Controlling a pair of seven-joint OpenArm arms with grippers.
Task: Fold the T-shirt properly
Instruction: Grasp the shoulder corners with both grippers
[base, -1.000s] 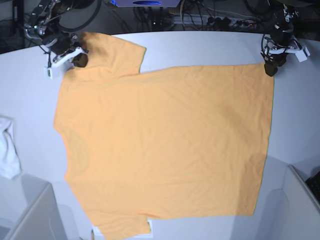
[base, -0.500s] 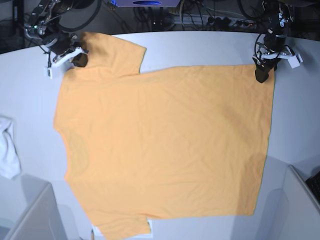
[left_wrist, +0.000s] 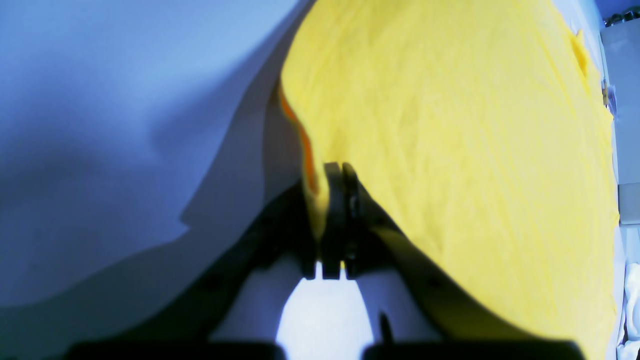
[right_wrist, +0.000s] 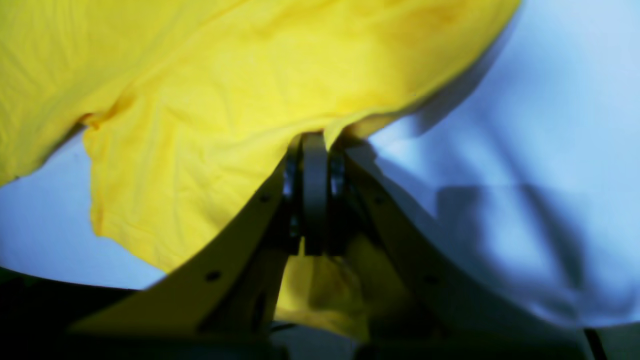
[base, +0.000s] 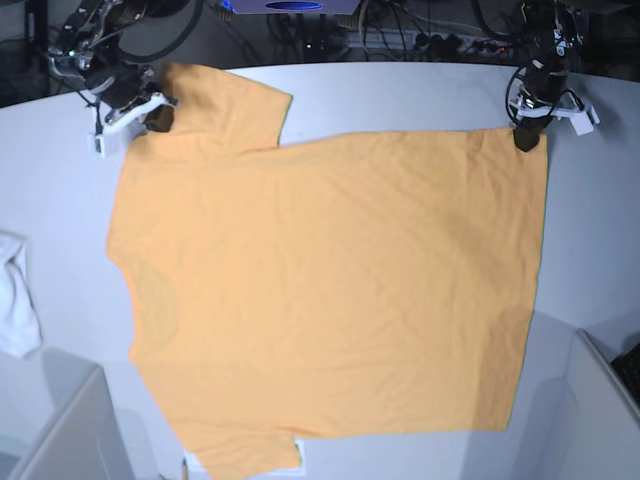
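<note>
The light-orange T-shirt (base: 330, 290) lies spread flat on the white table (base: 400, 95), plain side up, with its collar toward the left. My right gripper (base: 155, 118) is at the far left, shut on the far sleeve; in the right wrist view (right_wrist: 314, 145) the jaws are pressed together on the lifted edge of the shirt (right_wrist: 225, 100). My left gripper (base: 525, 138) is at the far right hem corner; in the left wrist view (left_wrist: 341, 172) the jaws are shut on the shirt's edge (left_wrist: 475, 125), which is raised a little off the table.
A small white cloth (base: 15, 295) lies at the table's left edge. Grey bins stand at the near left (base: 70, 430) and near right (base: 610, 400) corners. Cables and equipment (base: 420, 40) run behind the table's far edge.
My left gripper moved from just outside the hem corner onto it and closed on the fabric. The right gripper stayed on the sleeve.
</note>
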